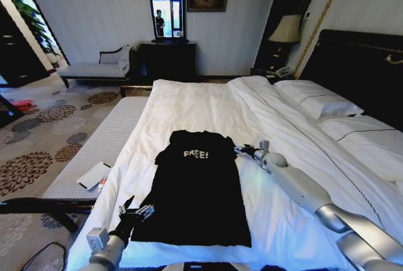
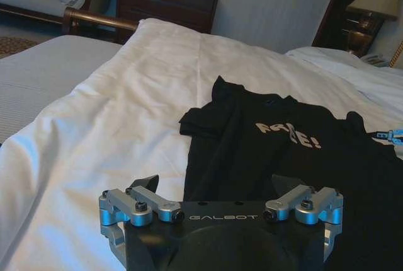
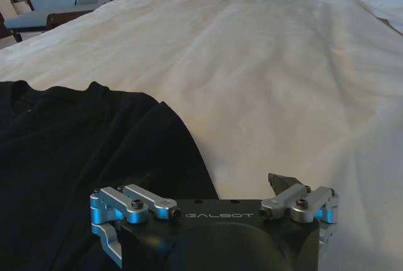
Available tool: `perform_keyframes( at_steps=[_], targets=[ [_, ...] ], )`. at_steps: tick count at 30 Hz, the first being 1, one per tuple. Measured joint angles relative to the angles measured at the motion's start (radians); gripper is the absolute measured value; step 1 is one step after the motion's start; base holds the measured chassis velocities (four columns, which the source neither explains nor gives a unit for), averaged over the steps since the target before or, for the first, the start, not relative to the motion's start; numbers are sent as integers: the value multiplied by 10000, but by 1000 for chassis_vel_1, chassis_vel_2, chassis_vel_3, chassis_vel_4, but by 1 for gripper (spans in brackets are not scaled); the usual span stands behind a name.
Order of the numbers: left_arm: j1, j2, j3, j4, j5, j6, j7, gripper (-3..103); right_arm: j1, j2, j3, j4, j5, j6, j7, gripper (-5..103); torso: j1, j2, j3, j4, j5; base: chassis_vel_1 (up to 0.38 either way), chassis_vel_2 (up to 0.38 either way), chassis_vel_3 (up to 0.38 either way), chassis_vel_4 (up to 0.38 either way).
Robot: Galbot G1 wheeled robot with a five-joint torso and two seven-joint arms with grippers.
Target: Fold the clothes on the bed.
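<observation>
The clothes are one black T-shirt (image 1: 198, 186) with white "FREE!" lettering, lying flat, chest up, on the white duvet of the bed (image 1: 208, 104). My left gripper (image 1: 135, 211) hovers open at the shirt's near left hem corner. In the left wrist view its fingers (image 2: 148, 184) spread wide over the shirt (image 2: 271, 151) and the duvet edge. My right gripper (image 1: 244, 151) is open beside the shirt's far right shoulder. The right wrist view shows that gripper (image 3: 201, 186) straddling the shirt's edge (image 3: 94, 145), one fingertip (image 3: 280, 181) over bare duvet.
Two white pillows (image 1: 318, 101) lie against the dark headboard (image 1: 359, 63) on the right. A grey bench (image 1: 104, 142) runs along the bed's left side with a white flat object (image 1: 94, 175) on it. A dresser (image 1: 167, 60), chaise (image 1: 94, 69) and lamp (image 1: 286, 29) stand beyond.
</observation>
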Motion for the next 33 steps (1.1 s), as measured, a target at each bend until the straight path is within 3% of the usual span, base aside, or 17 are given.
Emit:
perform_keyframes(
  at_steps=[10, 22, 28, 30, 33],
  targets=[
    [39, -112, -55, 98, -56, -64, 54, 100, 553, 306, -454, -649, 6, 0, 74, 103, 0, 0, 0, 2, 0, 0, 0, 0, 0],
    [-102, -115, -222, 197, -256, -93, 54, 100, 604, 404, -868, -651, -308, -19, 185, 70, 0, -1, 0, 1, 2, 0, 0, 0, 0],
    [-140, -178, -280, 223, -354, -102, 48, 100, 610, 388, -919, -594, -307, -28, 258, 42, 0, -1, 0, 2, 0, 0, 0, 0, 0],
    [-141, -192, -279, 232, -353, -108, 48, 100, 623, 384, -921, -594, -305, -28, 269, 42, 0, 0, 0, 2, 0, 0, 0, 0, 0],
    [-145, -213, -313, 270, -346, -142, 48, 100, 657, 362, -929, -593, -291, -28, 307, 25, 0, 0, 0, 1, 0, 0, 0, 0, 0]
  ],
)
